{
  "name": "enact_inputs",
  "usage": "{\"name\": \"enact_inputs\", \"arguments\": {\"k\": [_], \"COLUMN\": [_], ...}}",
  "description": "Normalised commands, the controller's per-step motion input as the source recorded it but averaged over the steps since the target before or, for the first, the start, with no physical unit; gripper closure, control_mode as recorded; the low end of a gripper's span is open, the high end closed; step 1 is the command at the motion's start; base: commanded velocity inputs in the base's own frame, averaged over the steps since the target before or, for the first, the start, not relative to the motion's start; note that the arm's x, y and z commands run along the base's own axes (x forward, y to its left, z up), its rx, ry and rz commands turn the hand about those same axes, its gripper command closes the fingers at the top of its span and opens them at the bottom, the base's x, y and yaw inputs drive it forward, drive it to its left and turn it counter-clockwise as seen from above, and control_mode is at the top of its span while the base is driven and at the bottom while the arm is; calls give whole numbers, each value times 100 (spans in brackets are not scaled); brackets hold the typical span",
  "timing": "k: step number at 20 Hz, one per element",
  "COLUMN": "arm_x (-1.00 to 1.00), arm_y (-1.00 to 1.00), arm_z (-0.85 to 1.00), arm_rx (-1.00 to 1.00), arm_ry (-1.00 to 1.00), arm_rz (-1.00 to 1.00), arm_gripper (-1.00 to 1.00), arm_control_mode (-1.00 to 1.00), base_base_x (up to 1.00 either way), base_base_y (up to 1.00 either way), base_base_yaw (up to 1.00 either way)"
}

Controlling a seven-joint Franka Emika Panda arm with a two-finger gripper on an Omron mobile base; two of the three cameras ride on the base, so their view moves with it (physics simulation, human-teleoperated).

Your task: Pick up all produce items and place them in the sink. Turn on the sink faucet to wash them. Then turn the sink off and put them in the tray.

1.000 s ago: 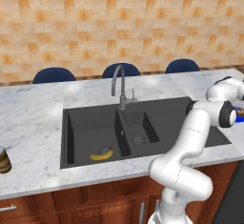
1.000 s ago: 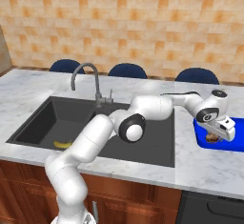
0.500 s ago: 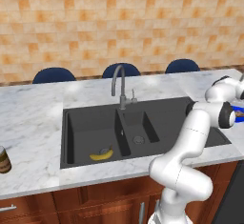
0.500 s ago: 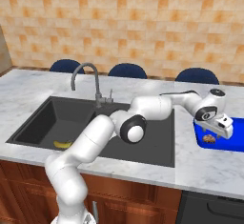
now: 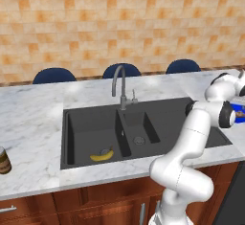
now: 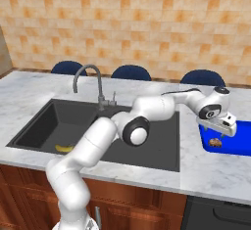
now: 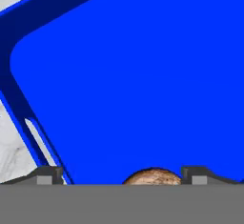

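My gripper (image 6: 223, 128) hangs open just above the bright blue tray (image 6: 239, 146) on the counter right of the sink. The small mottled brown ball (image 6: 215, 142) lies on the tray floor below the fingers. In the hand view the ball (image 7: 153, 176) sits low between the two spread fingertips (image 7: 47, 175), touching neither, with the tray (image 7: 143, 66) behind it. The yellow banana (image 5: 102, 155) lies in the left basin of the dark grey sink (image 5: 158, 105); it also shows as the banana (image 6: 63, 148) from the right. The faucet (image 5: 119, 83) stands behind the divider, with no water visible.
A dark brown jar (image 5: 4, 160) stands at the counter's far left near the front edge. Three blue chair backs (image 6: 131, 72) line the far side of the marble counter (image 5: 33, 118). My white arm reaches across the sink's right part.
The jaws have spread wide apart and the brown ball now lies loose on the tray. The arm has hardly moved.
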Motion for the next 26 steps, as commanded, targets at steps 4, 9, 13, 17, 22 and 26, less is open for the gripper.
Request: {"name": "enact_inputs", "arguments": {"k": [4, 9, 13, 17, 22, 26], "arm_x": [-1, -14, -25, -27, -31, -32], "arm_y": [34, 46, 64, 76, 82, 87], "arm_z": [48, 54, 40, 29, 23, 13], "arm_rx": [-2, -5, -6, -5, -4, -4], "arm_ry": [0, 0, 0, 1, 2, 4], "arm_rz": [8, 7, 7, 7, 7, 8], "arm_gripper": [-100, -100, -100, -100, -100, -100], "arm_control_mode": [-100, -100, -100, -100, -100, -100], "base_base_x": [0, 0, 0, 0, 0, 0], "base_base_y": [0, 0, 0, 0, 0, 0], "base_base_yaw": [0, 0, 0, 0, 0, 0]}}
